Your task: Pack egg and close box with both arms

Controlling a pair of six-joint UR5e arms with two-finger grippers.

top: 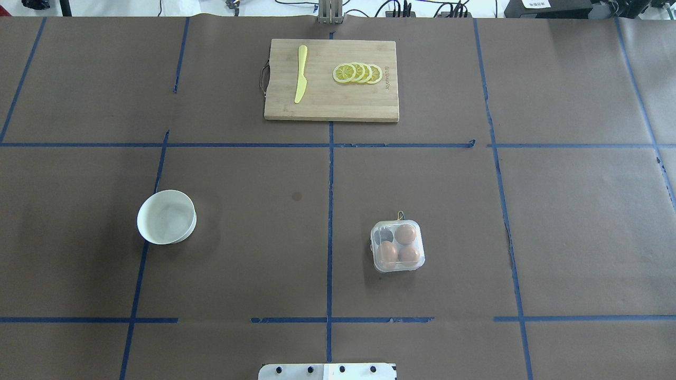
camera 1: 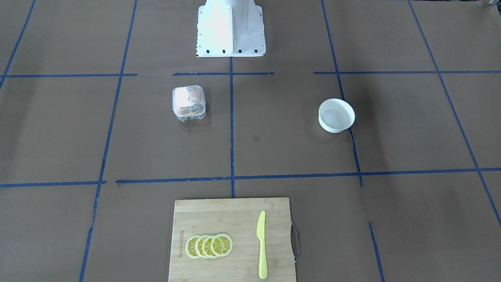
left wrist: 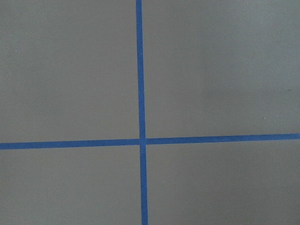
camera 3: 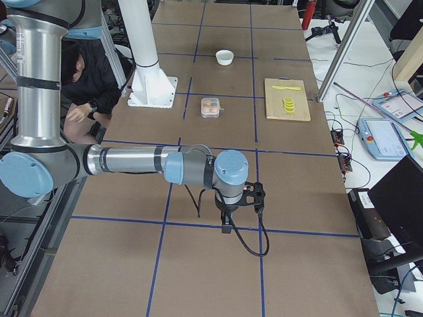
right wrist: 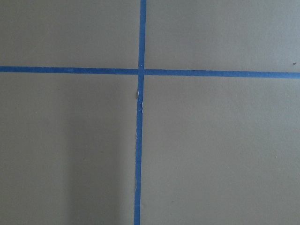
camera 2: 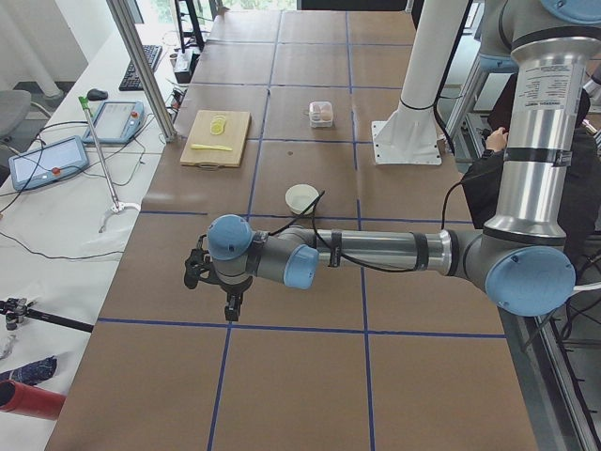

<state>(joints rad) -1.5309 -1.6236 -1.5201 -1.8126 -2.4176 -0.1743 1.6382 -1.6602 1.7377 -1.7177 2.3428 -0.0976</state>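
Observation:
The clear box (top: 397,246) stands on the table right of the centre line, its lid lying down over the cups and its yellow string at the far edge. Three orange-brown eggs show inside it, one egg (top: 405,234) at the far right cup; the far left cup looks empty. The box also shows in the front view (camera 1: 189,103). My left gripper (camera 2: 231,306) hangs over bare table far from the box. My right gripper (camera 3: 226,224) does the same at the other end. I cannot tell whether either is open or shut. Both wrist views show only brown paper and blue tape.
A white bowl (top: 166,217) stands left of centre and looks empty. A wooden cutting board (top: 369,103) at the far middle carries a yellow knife (top: 300,74) and lemon slices (top: 357,73). The white base block (camera 1: 231,29) stands at the robot's edge.

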